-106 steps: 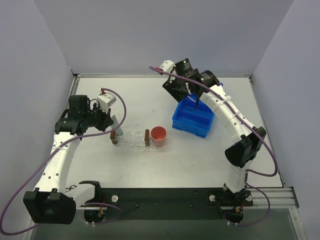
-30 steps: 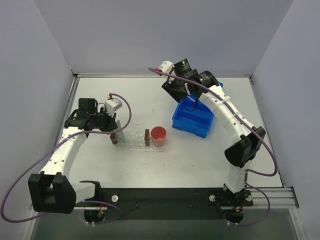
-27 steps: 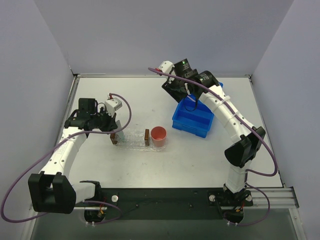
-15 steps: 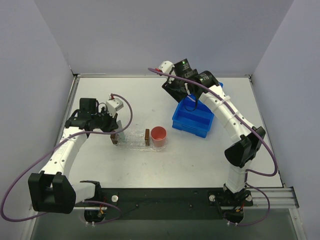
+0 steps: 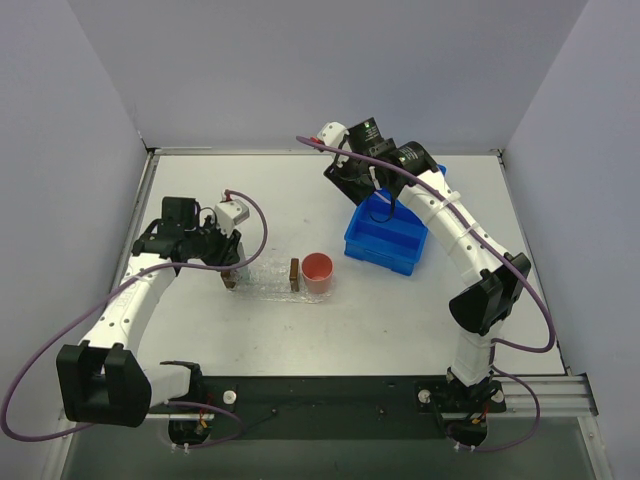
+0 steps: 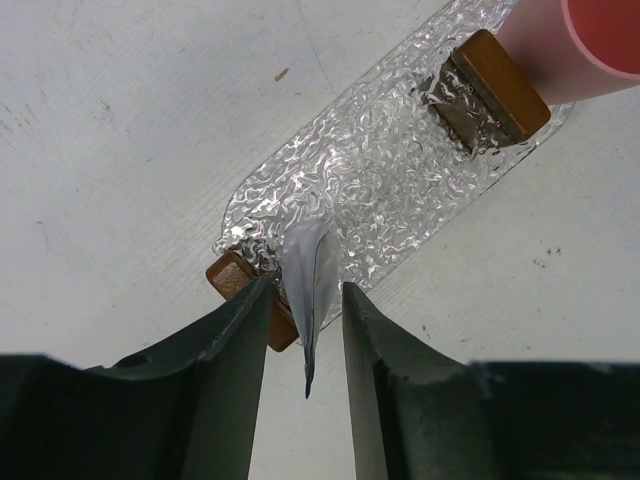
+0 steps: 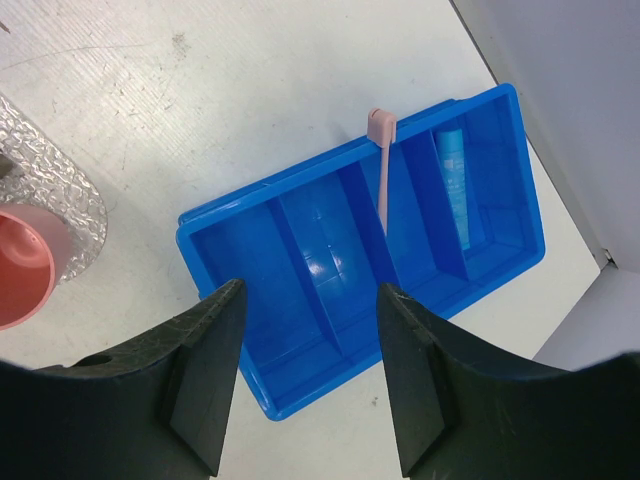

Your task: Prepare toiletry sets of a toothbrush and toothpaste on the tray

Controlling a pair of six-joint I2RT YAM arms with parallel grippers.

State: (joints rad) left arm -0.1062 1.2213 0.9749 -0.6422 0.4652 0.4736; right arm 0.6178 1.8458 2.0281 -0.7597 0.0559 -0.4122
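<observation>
A pale, matt worktop (image 5: 330, 330), scuffed and dotted with small dark specks, fills a booth closed in by plain lilac-grey walls (image 5: 330, 70) at the back and on both sides. A black strip (image 5: 330, 395) runs along its near edge under the arm bases. The left gripper (image 6: 305, 290) points down over the worktop's left half. Its jaws are slightly spread around the whitish-grey toothpaste tube (image 6: 310, 265), with a thin gap on each side, so it pinches nothing. The tube stands on edge between the jaws, its far end resting on the near end of the tray (image 6: 400, 170), a clear, bumpy oval sheet lying flat and stretching away from this gripper. A brown block (image 6: 232, 278) sits just below the gripper's one finger at that end of the tray. A second block (image 6: 487, 85) sits at the tray's far end, with the pink cup (image 6: 590, 40) just beyond it. The right gripper (image 7: 310, 290) hangs above the blue bin (image 7: 320, 250), jaws about half open and empty. Beneath and beyond it the toothbrush (image 7: 385, 175) leans along a divider inside the bin, its head poking over the far rim. The light blue toothpaste tube (image 7: 455, 185) lies in the end compartment just past the toothbrush.
</observation>
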